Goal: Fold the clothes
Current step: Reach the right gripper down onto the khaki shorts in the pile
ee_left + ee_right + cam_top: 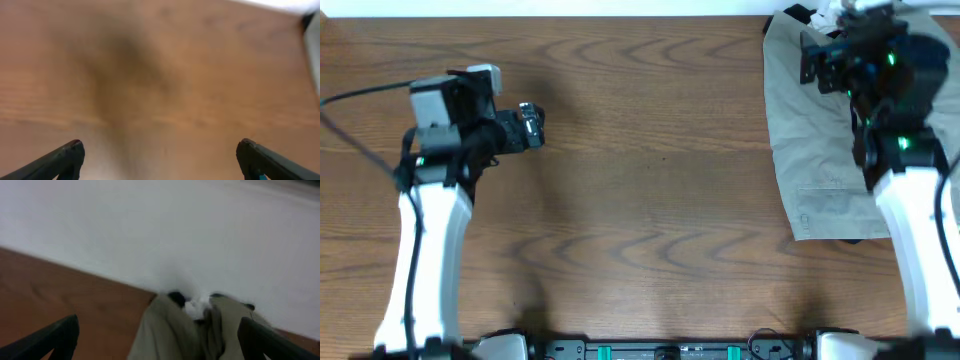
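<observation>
Neither tool has hold of anything: both stand with their fingers spread wide and nothing between them. The clothes, several pieces with a pale khaki-green one on top, lie at the far right-hand corner of the counter, spread out and not yet folded. Their long axis runs from the far edge back toward the robot's base. The far end looks bunched, with a bit of white showing in the folds.

The right tool hovers over that far end, and its arm lies along the cloth, hiding the right side of it. In the right wrist view, the bunched cloth sits just ahead of the fingertips, in line with the gap between them.

The left tool is well apart from all this, out over bare wood on the other side. It points across toward the clothes, which lie off to its right.

To my eye the right arm is plainly the nearer one, so the opening grab looks like its job. The left would have to cross the counter before it could help with a fold along that long axis.
</observation>
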### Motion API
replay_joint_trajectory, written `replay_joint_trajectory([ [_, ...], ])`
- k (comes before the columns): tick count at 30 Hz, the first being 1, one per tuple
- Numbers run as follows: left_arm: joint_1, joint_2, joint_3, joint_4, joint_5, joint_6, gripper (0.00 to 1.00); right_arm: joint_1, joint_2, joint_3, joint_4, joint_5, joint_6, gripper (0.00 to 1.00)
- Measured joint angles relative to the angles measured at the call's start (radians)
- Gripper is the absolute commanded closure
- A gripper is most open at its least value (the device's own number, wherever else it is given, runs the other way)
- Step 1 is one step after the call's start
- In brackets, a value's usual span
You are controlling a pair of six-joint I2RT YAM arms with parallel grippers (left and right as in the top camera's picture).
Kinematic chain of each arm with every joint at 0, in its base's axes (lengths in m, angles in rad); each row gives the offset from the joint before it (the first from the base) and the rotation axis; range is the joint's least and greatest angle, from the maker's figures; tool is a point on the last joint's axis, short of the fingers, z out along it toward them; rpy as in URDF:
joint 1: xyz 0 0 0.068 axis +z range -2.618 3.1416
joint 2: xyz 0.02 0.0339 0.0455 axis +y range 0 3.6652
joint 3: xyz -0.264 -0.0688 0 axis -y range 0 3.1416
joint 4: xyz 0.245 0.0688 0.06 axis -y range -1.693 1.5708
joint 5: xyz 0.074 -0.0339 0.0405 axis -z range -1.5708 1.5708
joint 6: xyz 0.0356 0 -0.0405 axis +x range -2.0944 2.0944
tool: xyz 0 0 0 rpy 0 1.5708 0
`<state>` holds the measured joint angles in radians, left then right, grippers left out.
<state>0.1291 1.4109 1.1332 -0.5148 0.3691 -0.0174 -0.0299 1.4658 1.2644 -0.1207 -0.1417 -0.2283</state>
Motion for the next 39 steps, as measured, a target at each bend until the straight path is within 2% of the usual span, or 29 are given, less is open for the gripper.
replay_joint_trajectory([
  [3, 0.000, 0.069, 0.000, -0.088, 0.000, 0.007, 0.02, 0.000, 0.063, 0.012, -0.056, 0.000, -0.019, 0.01],
  [11, 0.000, 0.197, 0.000, -0.135, 0.000, 0.010, 0.02, 0.000, 0.111, 0.012, -0.160, -0.033, 0.051, 0.01],
  [17, 0.000, 0.216, 0.000, -0.133, 0.003, -0.058, 0.02, -0.002, 0.111, 0.012, -0.180, -0.034, 0.096, 0.01],
  [22, 0.000, 0.216, 0.004, -0.134, 0.093, -0.080, 0.02, -0.061, 0.112, 0.012, -0.182, 0.042, 0.128, 0.01],
  [30, -0.010, 0.214, 0.058, -0.135, 0.211, -0.088, 0.02, -0.216, 0.208, 0.018, -0.265, 0.100, 0.151, 0.17],
  [39, -0.023, 0.214, 0.058, -0.136, 0.232, -0.088, 0.02, -0.242, 0.251, 0.018, -0.435, 0.089, 0.201, 0.21],
])
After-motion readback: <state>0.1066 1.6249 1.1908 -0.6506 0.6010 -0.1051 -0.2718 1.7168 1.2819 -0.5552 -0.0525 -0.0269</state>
